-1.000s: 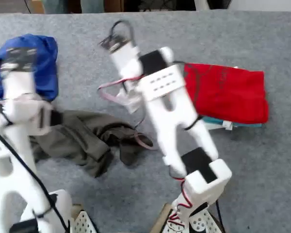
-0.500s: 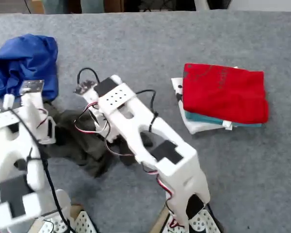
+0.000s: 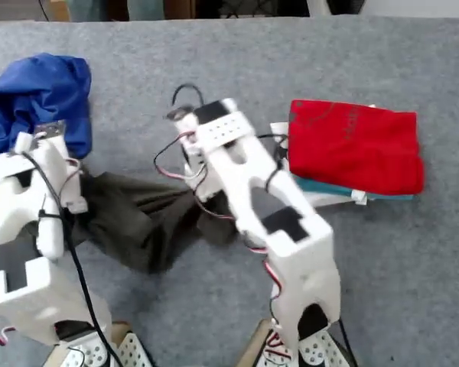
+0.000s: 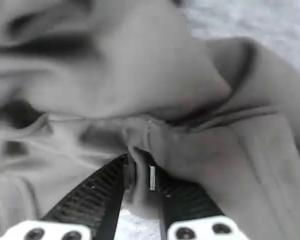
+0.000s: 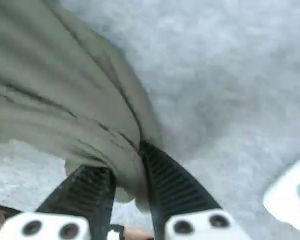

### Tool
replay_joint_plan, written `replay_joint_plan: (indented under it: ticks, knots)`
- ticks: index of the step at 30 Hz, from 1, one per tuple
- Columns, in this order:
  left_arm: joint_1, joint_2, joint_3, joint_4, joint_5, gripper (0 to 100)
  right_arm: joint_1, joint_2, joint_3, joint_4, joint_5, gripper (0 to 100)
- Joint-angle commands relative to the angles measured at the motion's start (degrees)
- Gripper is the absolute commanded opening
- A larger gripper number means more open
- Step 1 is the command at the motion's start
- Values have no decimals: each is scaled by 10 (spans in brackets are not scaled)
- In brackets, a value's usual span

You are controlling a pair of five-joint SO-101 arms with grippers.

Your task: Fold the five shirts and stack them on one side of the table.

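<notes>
Currently, olive shirt (image 3: 138, 222) lies crumpled and unfolded, judged the piece in hand. Stack of three folded shirts (image 3: 356, 145) sits right of it, done; blue shirt (image 3: 38, 95), bunched beyond its left end, awaits folding. Left gripper (image 4: 140, 167) and right gripper (image 5: 117, 160) each pinch olive cloth, jaws nearly closed.

High view: fixed above the table (image 3: 237, 61), looking down from the arms' base side, far enough to take in both arms.
Left wrist view: along the left gripper (image 4: 140, 167), very near the olive shirt (image 4: 200, 130).
Right wrist view: along the right gripper (image 5: 122, 161), equally near, table behind.
Shared: all three show the olive shirt.
</notes>
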Motion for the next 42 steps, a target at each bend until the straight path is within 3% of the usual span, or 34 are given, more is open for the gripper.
replay_joint_plan:
  ticks: [1, 8, 12, 19, 23, 26, 33, 37, 42]
  knots:
    - [-87, -33, -94, 54, 7, 29, 54, -116, 0, 19, 24, 20]
    - [-171, -76, -257, 160, 6, 29, 113, -281, 94, -9, 58, 19]
    - [-205, -76, -257, 187, -3, 29, 115, -376, 241, -63, 105, 19]
    - [-313, -76, -206, 187, -126, 29, 68, -560, 573, -204, 195, 21]
    - [-354, -76, -206, 184, -167, 29, 53, -655, 685, -266, 215, 22]
    - [-357, -76, -206, 184, -183, 30, 56, -704, 696, -268, 213, 70]
    - [-357, -76, -201, 183, -185, 30, 54, -749, 595, -219, 209, 338]
    - [-371, -76, -204, 183, -185, 30, 18, -727, 490, -212, 191, 353]
    - [-375, -76, -184, 183, -183, 30, -121, -593, 409, -251, 73, 353]
